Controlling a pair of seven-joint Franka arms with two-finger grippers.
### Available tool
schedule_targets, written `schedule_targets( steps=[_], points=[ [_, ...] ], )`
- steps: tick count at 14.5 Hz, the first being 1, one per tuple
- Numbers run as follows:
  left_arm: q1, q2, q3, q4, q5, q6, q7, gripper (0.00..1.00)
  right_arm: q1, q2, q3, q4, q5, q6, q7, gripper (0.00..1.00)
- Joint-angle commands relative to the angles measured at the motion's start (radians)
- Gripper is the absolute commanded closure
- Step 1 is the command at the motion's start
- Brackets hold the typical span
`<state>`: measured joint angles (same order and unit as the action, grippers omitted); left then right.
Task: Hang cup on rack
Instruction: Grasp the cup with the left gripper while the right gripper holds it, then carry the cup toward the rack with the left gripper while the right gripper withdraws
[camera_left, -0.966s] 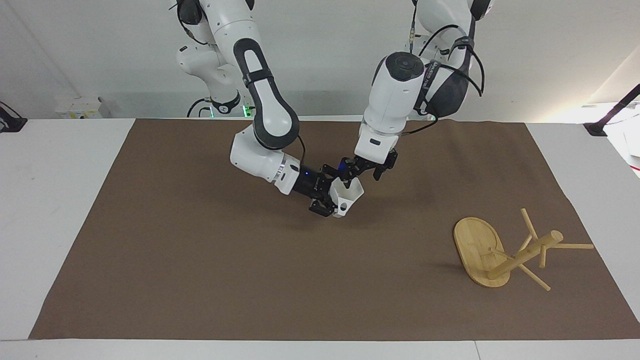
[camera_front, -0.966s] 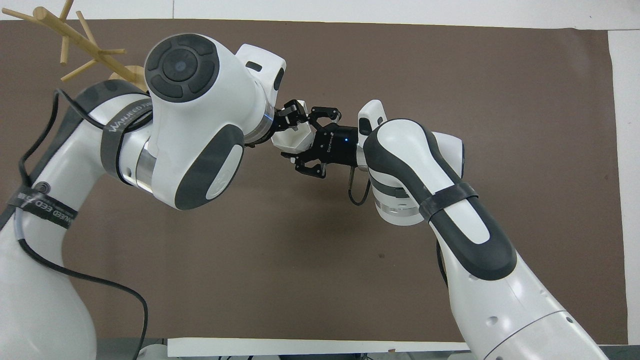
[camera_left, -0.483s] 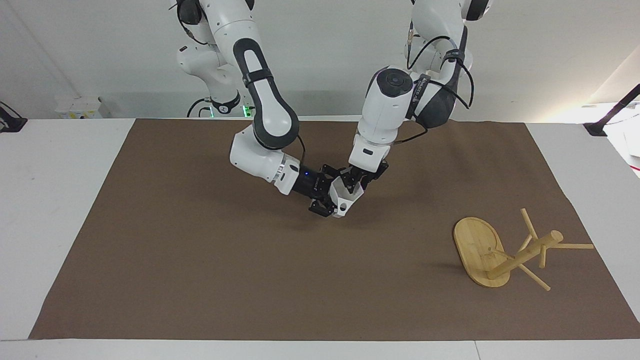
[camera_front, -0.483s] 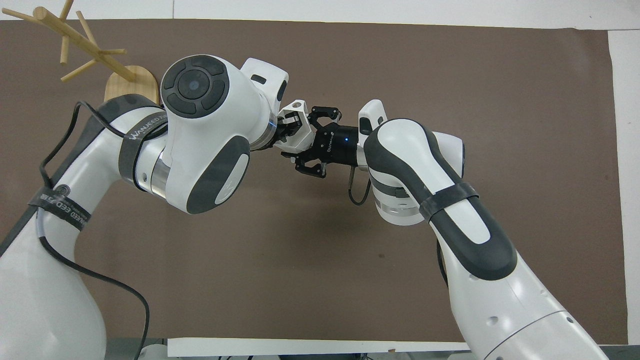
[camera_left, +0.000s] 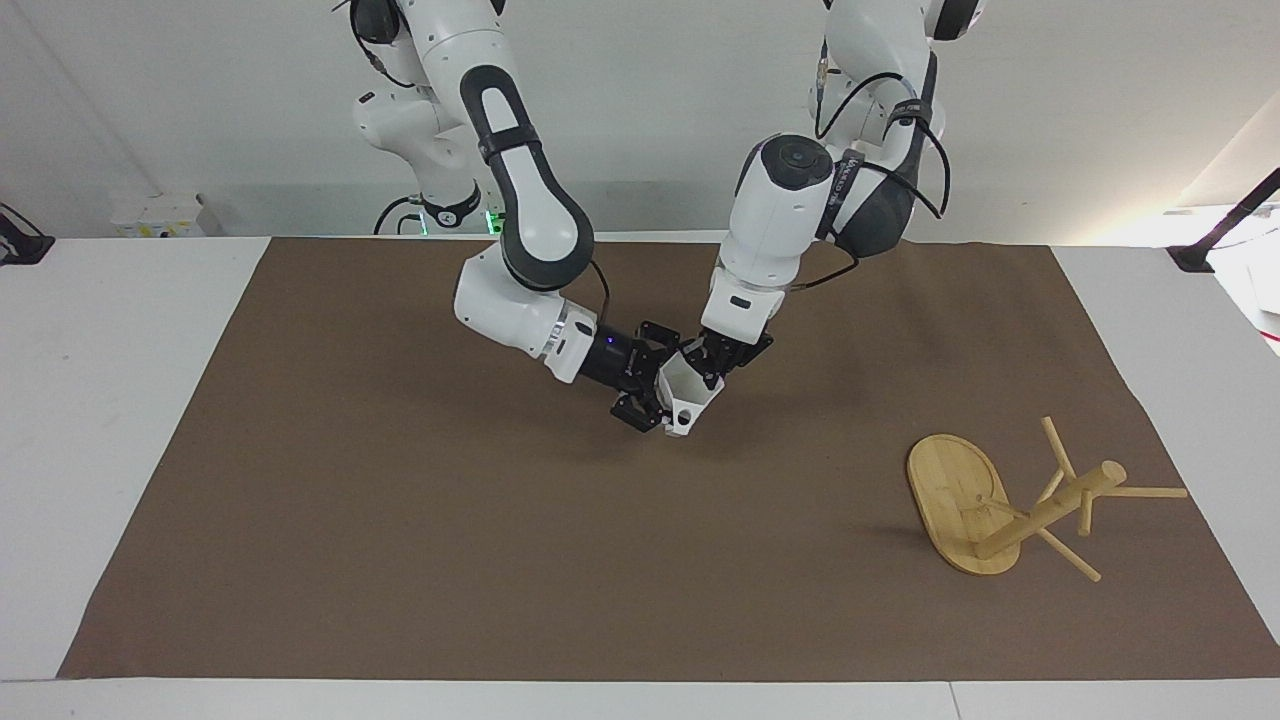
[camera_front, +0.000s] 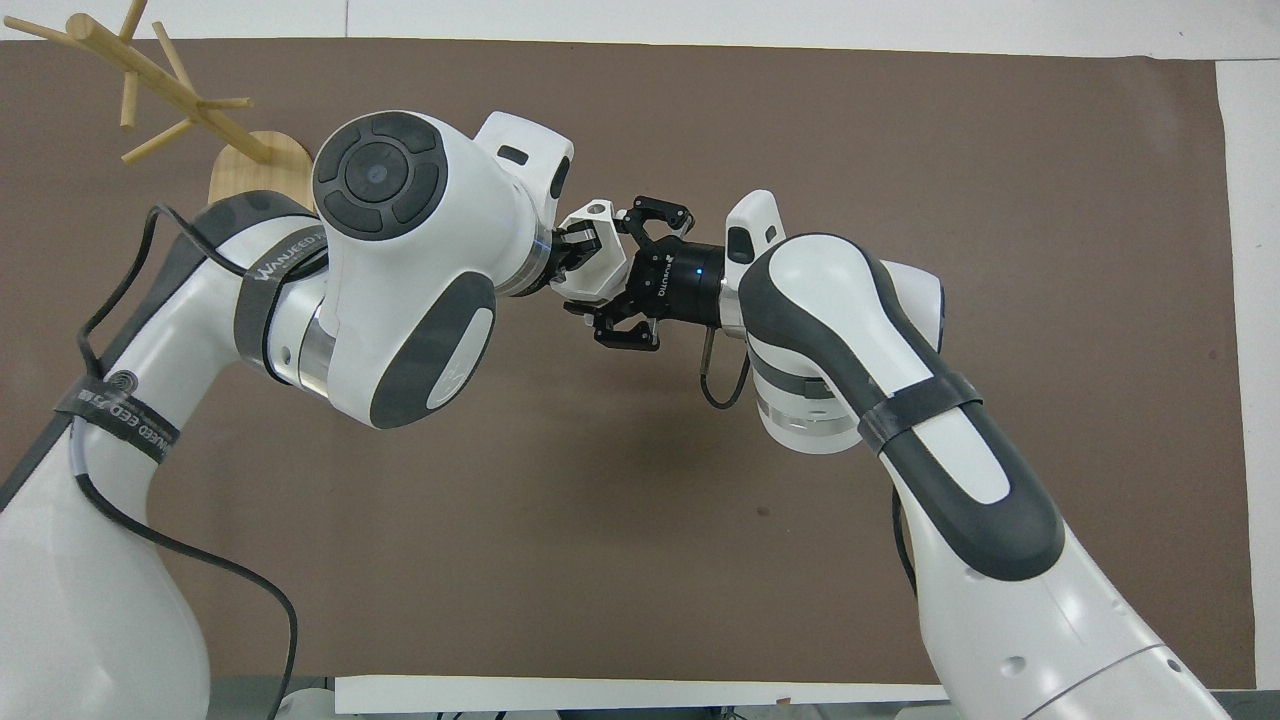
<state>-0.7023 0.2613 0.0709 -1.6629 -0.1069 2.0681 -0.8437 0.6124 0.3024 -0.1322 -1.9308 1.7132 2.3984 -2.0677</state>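
- You have the small white faceted cup (camera_left: 687, 390) up in the air over the middle of the brown mat (camera_left: 400, 520), held by your left gripper and tilted, with its little round-holed handle at the lower end.
- Your left gripper (camera_left: 706, 366) comes down from above and is clamped on the cup's rim, one finger inside the mouth and one outside; its fingers are drawn tight together on the wall.
- Your right gripper (camera_left: 648, 385) reaches in sideways at the cup's body. Its fingers stand spread wide on either side of the cup; from the overhead view the black fingers (camera_front: 655, 207) splay apart, no longer pressing the cup.
- In the overhead view the cup (camera_front: 595, 262) sits between the left wrist and the right gripper (camera_front: 632, 270), and the left gripper (camera_front: 578, 248) is mostly hidden by its own arm.
- The light bamboo mug tree (camera_left: 1010, 500) stands upright on the mat toward the left arm's end of the table, its oval base flat and its post and thin pegs up in the air, well apart from the cup.
- In the overhead view the same rack (camera_front: 150, 90) shows at the top corner.
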Motion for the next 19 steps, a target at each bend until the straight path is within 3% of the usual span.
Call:
schedule_targets(
  steps=[1,4,7,10,13,16,19],
  points=[
    [-0.005,-0.022,0.010,-0.031,0.010,0.024,0.003,1.00,-0.011,-0.101,-0.004,-0.097,-0.004,0.015,-0.003,0.00],
    [0.036,-0.030,0.012,-0.037,0.010,0.026,0.003,1.00,-0.107,-0.151,-0.004,-0.183,-0.143,-0.019,-0.020,0.00],
    [0.104,-0.056,0.018,-0.064,0.010,0.084,0.003,1.00,-0.245,-0.151,-0.006,-0.160,-0.421,-0.138,-0.032,0.00],
    [0.181,-0.221,0.017,-0.295,0.010,0.278,0.078,1.00,-0.364,-0.135,-0.006,-0.094,-0.634,-0.188,-0.020,0.00],
    [0.239,-0.341,0.015,-0.454,0.010,0.426,0.126,1.00,-0.449,-0.152,-0.012,-0.077,-0.830,-0.191,-0.009,0.00],
    [0.283,-0.378,0.010,-0.561,-0.003,0.596,0.109,1.00,-0.548,-0.210,-0.011,-0.073,-1.031,-0.228,0.079,0.00],
    [0.322,-0.369,0.010,-0.603,-0.114,0.765,0.106,1.00,-0.629,-0.203,-0.010,0.015,-1.101,-0.304,0.104,0.00]
  ],
)
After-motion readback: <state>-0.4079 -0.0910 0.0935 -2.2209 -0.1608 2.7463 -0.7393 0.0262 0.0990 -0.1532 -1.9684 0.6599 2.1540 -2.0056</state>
